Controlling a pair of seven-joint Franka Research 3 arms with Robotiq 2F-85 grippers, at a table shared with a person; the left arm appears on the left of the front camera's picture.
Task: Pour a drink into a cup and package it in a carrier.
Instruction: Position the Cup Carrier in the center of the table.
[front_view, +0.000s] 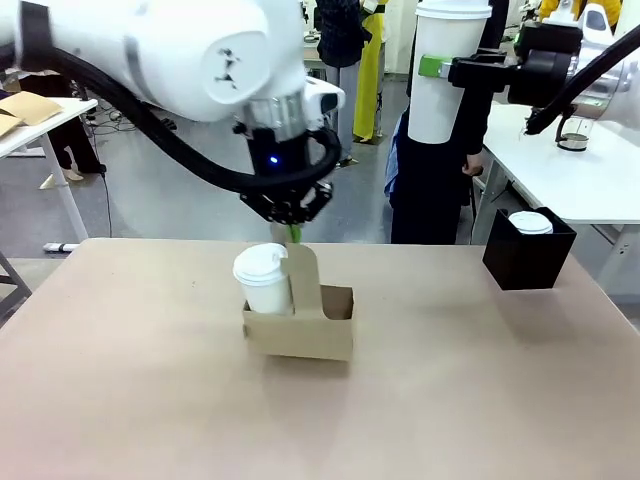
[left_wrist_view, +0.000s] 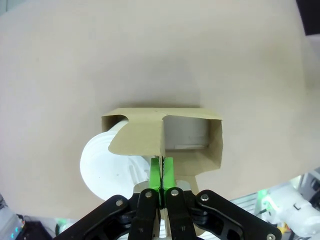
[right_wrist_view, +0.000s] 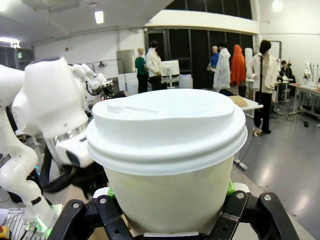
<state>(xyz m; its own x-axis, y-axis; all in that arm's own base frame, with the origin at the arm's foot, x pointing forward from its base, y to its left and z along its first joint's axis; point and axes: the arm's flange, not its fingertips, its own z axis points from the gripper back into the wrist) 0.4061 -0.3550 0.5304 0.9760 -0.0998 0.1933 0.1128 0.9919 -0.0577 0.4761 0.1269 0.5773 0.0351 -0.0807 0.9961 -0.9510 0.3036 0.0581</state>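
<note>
Carrier: the brown cardboard carrier (front_view: 315, 325) sits in the middle of the table (front_view: 150, 400).
Cup in carrier: a white lidded cup (front_view: 262, 278) stands in the carrier's left slot.
Left gripper: the left gripper (left_wrist_view: 161, 172) is right above the carrier and pinches its tall handle panel tight.
Right gripper: the right gripper (front_view: 445, 68) is high up, to the right of the carrier, and squeezes a second lidded cup (right_wrist_view: 167, 150).
Black box: the black box (front_view: 525, 258) sits well to the right of the carrier, with a third lidded cup (front_view: 530, 222) inside.
</note>
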